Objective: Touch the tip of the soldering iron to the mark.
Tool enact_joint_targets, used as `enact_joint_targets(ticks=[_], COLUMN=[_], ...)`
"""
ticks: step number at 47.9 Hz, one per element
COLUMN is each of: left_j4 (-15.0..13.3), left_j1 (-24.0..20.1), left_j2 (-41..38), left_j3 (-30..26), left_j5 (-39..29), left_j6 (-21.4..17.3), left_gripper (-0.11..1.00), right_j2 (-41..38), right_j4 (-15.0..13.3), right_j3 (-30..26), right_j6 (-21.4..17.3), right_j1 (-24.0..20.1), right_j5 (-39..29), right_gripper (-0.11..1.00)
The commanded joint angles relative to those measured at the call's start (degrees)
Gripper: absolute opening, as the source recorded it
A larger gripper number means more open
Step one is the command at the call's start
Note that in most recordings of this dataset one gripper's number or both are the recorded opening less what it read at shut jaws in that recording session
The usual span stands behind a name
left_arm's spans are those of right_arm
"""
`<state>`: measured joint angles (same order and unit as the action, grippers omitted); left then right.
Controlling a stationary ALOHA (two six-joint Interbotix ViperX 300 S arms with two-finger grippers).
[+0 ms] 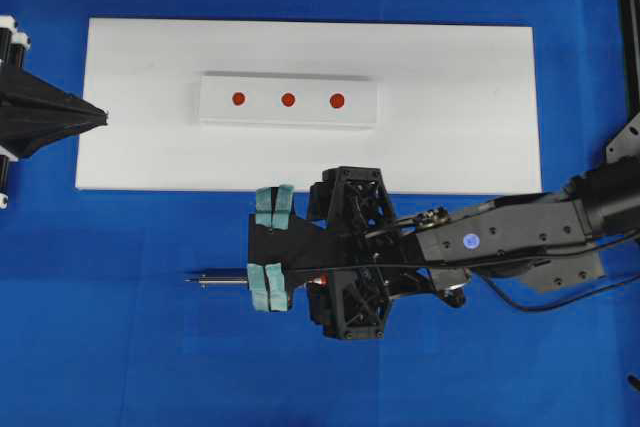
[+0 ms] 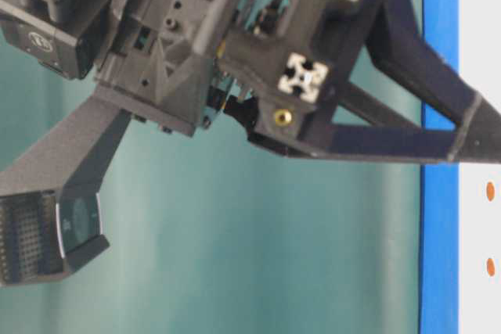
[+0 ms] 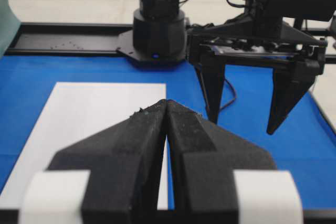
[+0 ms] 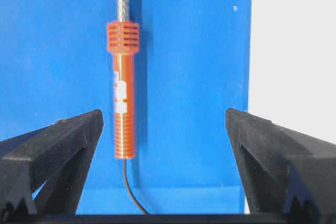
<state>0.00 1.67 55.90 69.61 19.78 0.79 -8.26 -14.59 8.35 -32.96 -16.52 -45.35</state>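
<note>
With my right gripper [image 4: 164,129] spread wide, the soldering iron [image 4: 124,98] lies untouched on blue cloth between its fingers [image 4: 63,145], nearer the left one. Left gripper [image 3: 167,109] sits pinched together. The mark [image 1: 288,100] is well apart.

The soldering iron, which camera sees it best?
The right wrist view: the soldering iron lies on the blue mat, orange handle and cord clear. Overhead shows its silver shaft and a bit of the handle poking from under the arm. The other views don't show it.

overhead down, wrist views close, low
</note>
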Motion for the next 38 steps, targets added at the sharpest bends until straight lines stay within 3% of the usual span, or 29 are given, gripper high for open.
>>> enact_joint_targets(ticks=[1, 14, 27, 38], left_j4=[0.09, 0.09, 0.18, 0.09], left_j1=[0.09, 0.09, 0.09, 0.09], left_j2=[-0.18, -0.18, -0.18, -0.18], left_j3=[-0.7, -0.7, -0.7, -0.7], left_j5=[0.53, 0.53, 0.53, 0.53], left_j6=[0.0, 0.0, 0.0, 0.09], left_gripper=[0.0, 0.0, 0.0, 0.0], right_j2=[1.93, 2.11, 2.55, 2.9], right_j4=[-0.44, -2.72, -2.46, -2.46], right_j3=[-0.53, -0.44, -0.44, -0.26], right_j6=[0.0, 0.44, 7.73, 9.05], right_j1=[0.0, 5.27, 14.77, 17.84], right_j5=[-0.18, -0.53, 0.09, 1.32], right_gripper=[0.86, 0.86, 0.85, 0.85])
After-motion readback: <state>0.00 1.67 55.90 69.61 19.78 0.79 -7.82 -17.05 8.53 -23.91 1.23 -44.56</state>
